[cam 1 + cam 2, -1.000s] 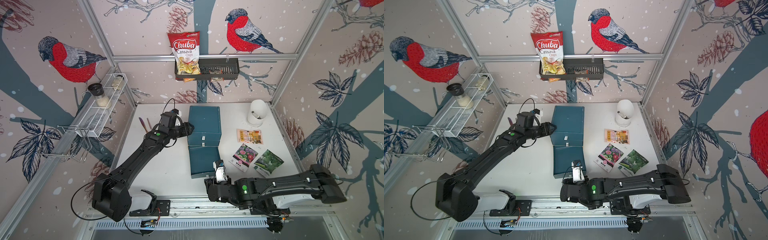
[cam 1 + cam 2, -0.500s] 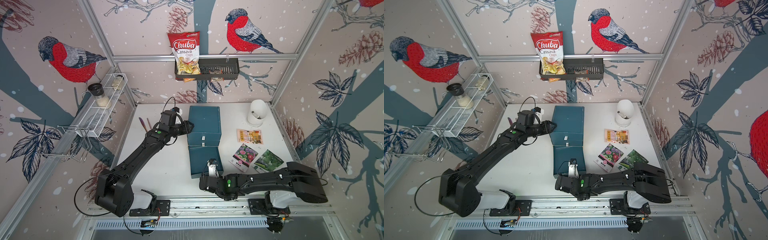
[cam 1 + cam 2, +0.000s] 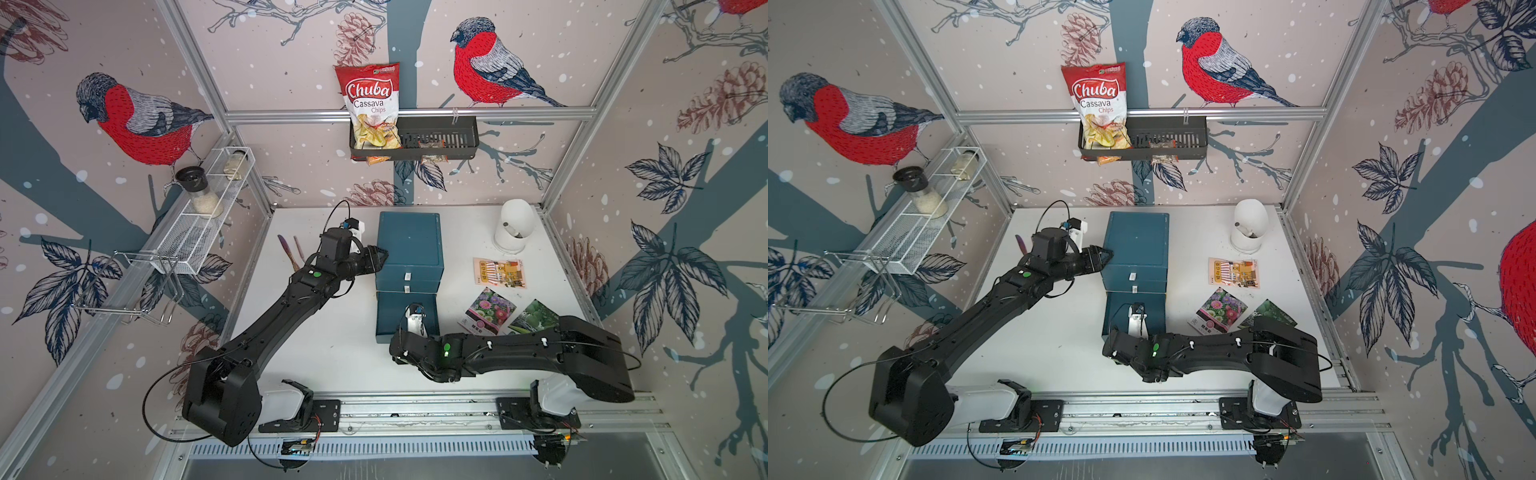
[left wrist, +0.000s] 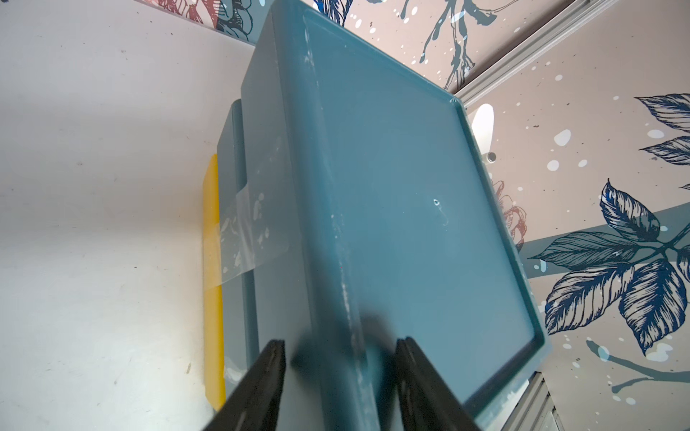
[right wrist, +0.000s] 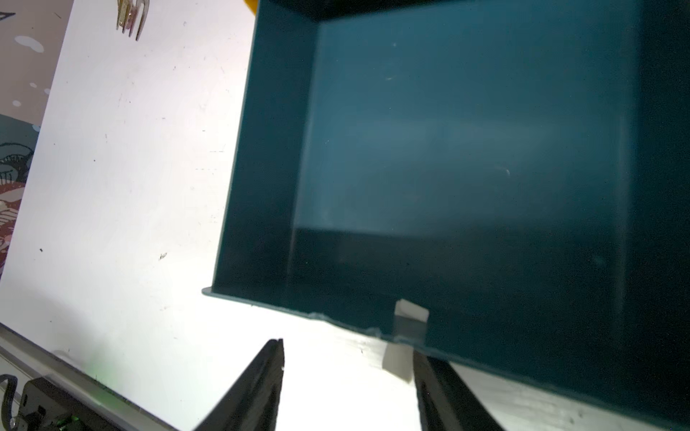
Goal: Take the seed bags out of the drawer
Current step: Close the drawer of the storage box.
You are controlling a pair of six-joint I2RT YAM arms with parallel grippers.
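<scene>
1. Seed bags (image 3: 488, 311), three flat printed packets, lie on the white table (image 3: 332, 353), right of the open teal plastic drawer (image 3: 390, 320).
2. Left gripper (image 4: 338, 343): half-open, astride the teal cabinet (image 3: 409, 241) edge.
3. Right gripper (image 5: 347, 349): half-open, empty, at the drawer front.

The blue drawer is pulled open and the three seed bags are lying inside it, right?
No. The blue drawer is pulled open, but it is empty, as the right wrist view shows. All three, the striped seed bag, flower seed bag and green seed bag, lie on the table beside it.
</scene>
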